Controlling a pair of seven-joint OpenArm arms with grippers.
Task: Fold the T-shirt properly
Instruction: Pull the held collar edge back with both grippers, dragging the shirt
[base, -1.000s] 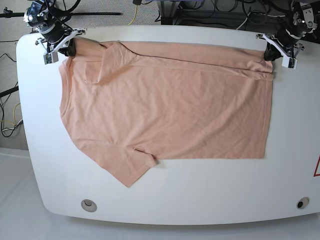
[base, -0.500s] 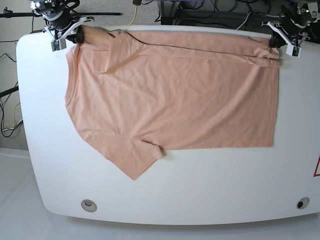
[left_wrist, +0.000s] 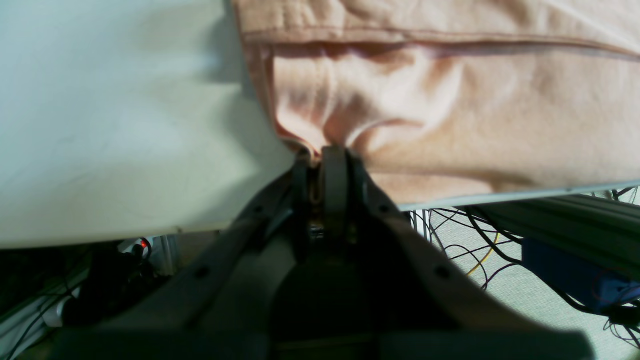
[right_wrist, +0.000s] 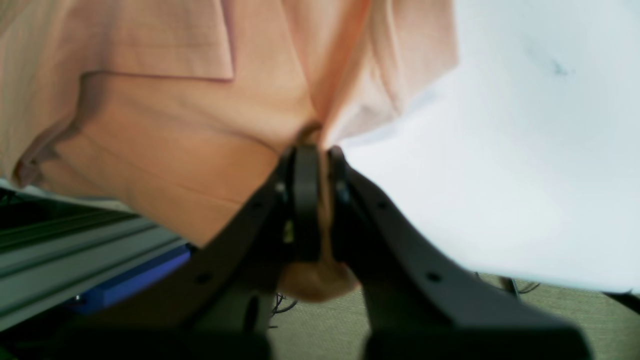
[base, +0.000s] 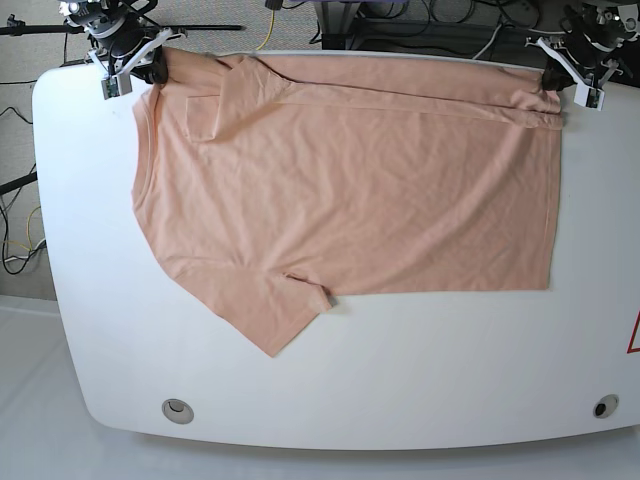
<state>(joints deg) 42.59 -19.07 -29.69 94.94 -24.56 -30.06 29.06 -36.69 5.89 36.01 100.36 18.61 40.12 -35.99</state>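
The T-shirt (base: 345, 190) lies spread flat over the far half of the white worktop (base: 400, 380), its far edge along the worktop's back rim, 1 sleeve pointing toward the near side. Both far corners are pinched — the left gripper (left_wrist: 320, 152) has its fingers clamped tight on the hem corner, the right gripper (right_wrist: 320, 150) likewise clamped on bunched fabric at the shoulder end.
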